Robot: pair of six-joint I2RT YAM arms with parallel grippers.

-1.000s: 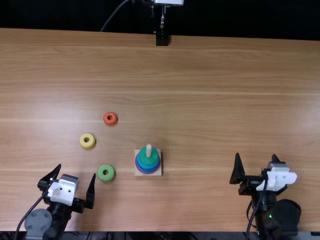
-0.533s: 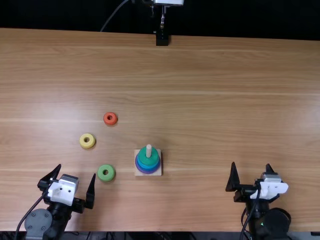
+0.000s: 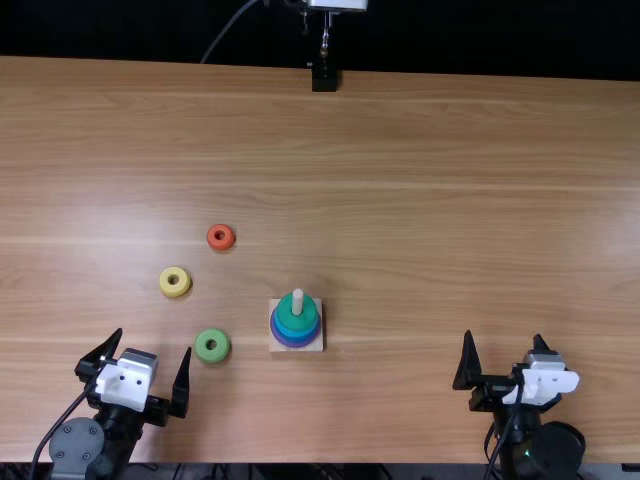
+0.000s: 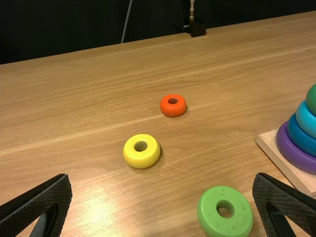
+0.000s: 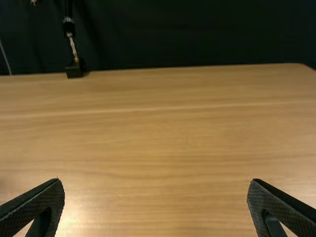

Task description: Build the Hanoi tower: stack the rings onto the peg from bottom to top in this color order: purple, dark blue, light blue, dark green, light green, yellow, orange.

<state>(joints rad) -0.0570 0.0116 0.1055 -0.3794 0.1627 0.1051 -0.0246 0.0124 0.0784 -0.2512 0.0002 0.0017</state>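
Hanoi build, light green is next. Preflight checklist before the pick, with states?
1. Peg order, bottom up, purple ring, dark blue ring, light blue ring, dark green ring: ok.
2. Peg tip exposed: ok.
3. Light green ring lying flat, hole up: ok.
4. Left tool open, empty: ok.
5. Left tool lined up over light green ring: not ok, ring is off to its side in the top view.
6. Right tool away from stack: ok.

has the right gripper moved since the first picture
Yes. In the top view, the right gripper has moved closer to the near edge of the table and slightly left, toward the tower's wooden base.
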